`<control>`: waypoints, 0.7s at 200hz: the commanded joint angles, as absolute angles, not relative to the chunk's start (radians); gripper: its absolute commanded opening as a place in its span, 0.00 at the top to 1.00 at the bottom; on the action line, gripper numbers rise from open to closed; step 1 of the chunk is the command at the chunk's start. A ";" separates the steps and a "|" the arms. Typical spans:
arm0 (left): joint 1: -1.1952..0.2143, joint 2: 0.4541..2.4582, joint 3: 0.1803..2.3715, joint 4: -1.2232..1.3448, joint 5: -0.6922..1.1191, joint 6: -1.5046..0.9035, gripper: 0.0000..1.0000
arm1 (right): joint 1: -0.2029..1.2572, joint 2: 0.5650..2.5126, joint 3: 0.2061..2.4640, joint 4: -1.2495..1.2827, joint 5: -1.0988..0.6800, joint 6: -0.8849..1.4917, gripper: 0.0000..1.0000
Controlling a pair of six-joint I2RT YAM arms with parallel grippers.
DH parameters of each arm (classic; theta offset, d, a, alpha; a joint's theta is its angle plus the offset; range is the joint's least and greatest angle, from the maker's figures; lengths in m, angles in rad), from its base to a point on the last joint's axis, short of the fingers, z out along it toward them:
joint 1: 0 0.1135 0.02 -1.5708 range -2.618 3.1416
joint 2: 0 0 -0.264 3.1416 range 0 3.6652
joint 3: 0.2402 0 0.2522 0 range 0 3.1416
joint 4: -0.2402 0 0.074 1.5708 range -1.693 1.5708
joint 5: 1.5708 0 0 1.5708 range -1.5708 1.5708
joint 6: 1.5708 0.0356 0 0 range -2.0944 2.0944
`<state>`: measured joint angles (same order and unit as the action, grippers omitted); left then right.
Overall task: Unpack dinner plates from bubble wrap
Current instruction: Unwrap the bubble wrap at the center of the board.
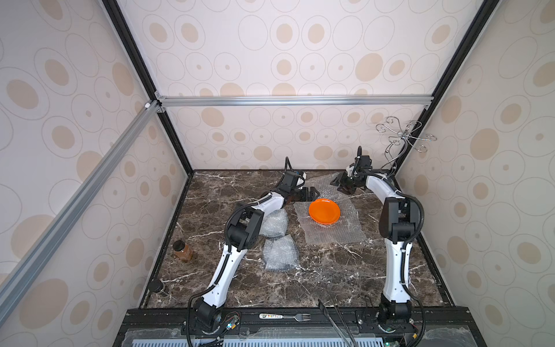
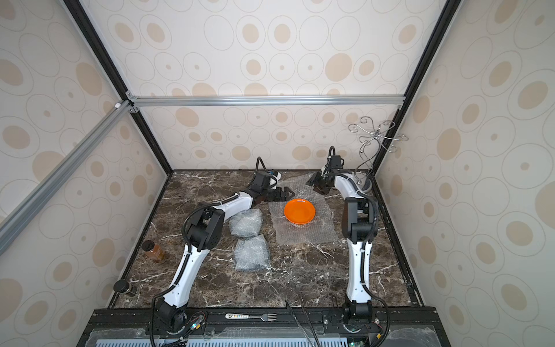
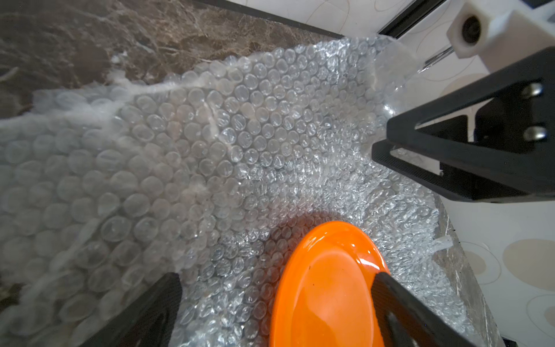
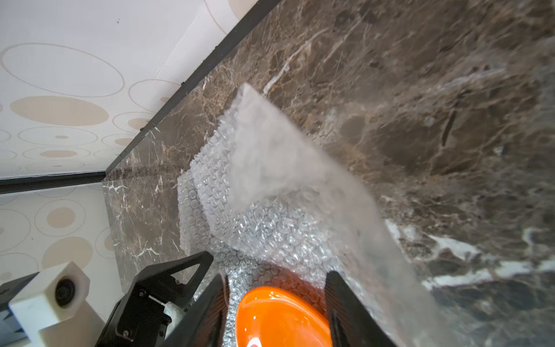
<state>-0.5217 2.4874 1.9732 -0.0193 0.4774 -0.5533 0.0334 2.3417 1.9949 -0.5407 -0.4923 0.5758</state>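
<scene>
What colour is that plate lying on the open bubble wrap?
The plate is glossy bright orange, plain with no pattern. The left wrist view shows it best.

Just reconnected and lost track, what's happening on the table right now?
The orange plate lies uncovered on an opened sheet of bubble wrap. The left gripper, jaws wide open, is at the plate's far rim, holding nothing. The right gripper hovers over the sheet's raised far end; whether it grips it is unclear. Two wrapped bundles lie unopened on the plate's left.

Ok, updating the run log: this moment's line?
orange plate bare on bubble wrap | left end effector open | right end effector part open | two bundles wrapped
</scene>
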 commanded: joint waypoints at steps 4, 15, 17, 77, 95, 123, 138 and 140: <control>-0.511 2.473 1.978 -0.031 0.476 -0.529 0.00 | 0.035 2.383 2.036 -0.580 -0.468 0.556 0.46; -0.511 2.460 1.955 -0.020 0.476 -0.532 0.00 | 0.034 2.397 2.056 -0.594 -0.464 0.550 0.46; -0.511 2.457 1.951 -0.019 0.476 -0.532 0.00 | 0.034 2.399 2.059 -0.596 -0.464 0.549 0.46; -0.509 2.394 1.823 0.030 0.476 -0.537 0.00 | 0.026 2.455 2.133 -0.624 -0.445 0.536 0.46; -0.509 2.374 1.787 0.043 0.476 -0.536 0.00 | 0.022 2.465 2.140 -0.630 -0.437 0.530 0.46; -0.509 2.354 1.757 0.054 0.476 -0.535 0.00 | 0.015 2.476 2.140 -0.634 -0.434 0.527 0.46; -0.509 2.349 1.756 0.055 0.476 -0.538 0.00 | 0.013 2.480 2.140 -0.638 -0.430 0.520 0.46; -0.509 2.347 1.755 0.056 0.476 -0.538 0.00 | 0.014 2.479 2.140 -0.638 -0.430 0.520 0.46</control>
<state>-0.5171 2.3856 1.7638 0.0494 0.4774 -0.5453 0.0200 2.4439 2.1155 -0.6075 -0.4477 0.5346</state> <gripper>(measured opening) 0.997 0.544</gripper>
